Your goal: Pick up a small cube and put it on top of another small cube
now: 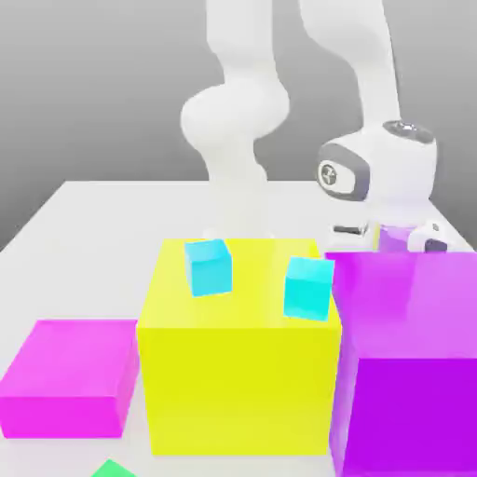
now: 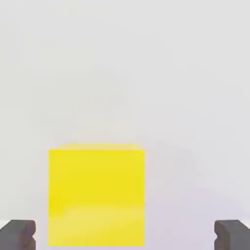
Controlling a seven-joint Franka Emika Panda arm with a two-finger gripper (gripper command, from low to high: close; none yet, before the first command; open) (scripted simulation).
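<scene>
Yellow small cube (image 2: 96, 195) lies between spread fingers (image 2: 17, 234), hidden outside by purple block (image 1: 410, 363).

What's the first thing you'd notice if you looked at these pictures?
Probably the big yellow block in the middle, with two small cyan cubes sitting on top. A tall purple block stands at its right in the exterior view, a flat magenta one at its left. The hand view shows a small yellow cube between the open fingers.
</scene>
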